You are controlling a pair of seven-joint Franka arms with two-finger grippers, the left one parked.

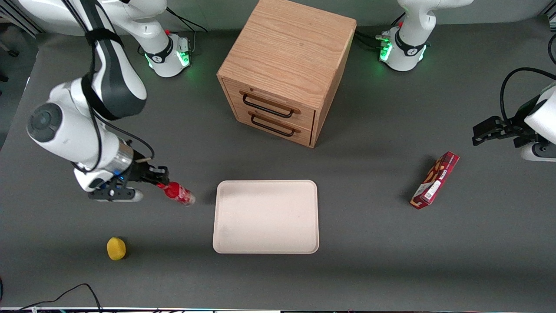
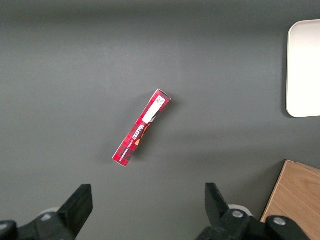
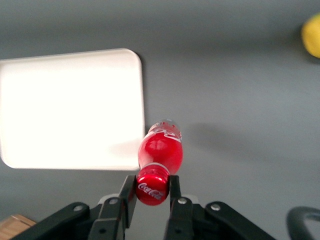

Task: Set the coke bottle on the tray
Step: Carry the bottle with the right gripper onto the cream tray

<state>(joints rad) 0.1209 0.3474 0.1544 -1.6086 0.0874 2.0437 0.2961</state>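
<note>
gripper (image 3: 151, 192) clamped on coke bottle (image 1: 177, 192) at cap end; bottle tilted, off table, just beside tray (image 1: 266, 234) edge toward working arm's end; looks light, rigid, slick plastic; cap-end hold may let it swing; neck safest grip

Even overhead light gives soft shadows beside the drawer cabinet (image 1: 286, 69) and snack box (image 1: 435, 179). The tray (image 3: 70, 110) glares white (overexposed) in the right wrist view; elsewhere focus is sharp.
</note>
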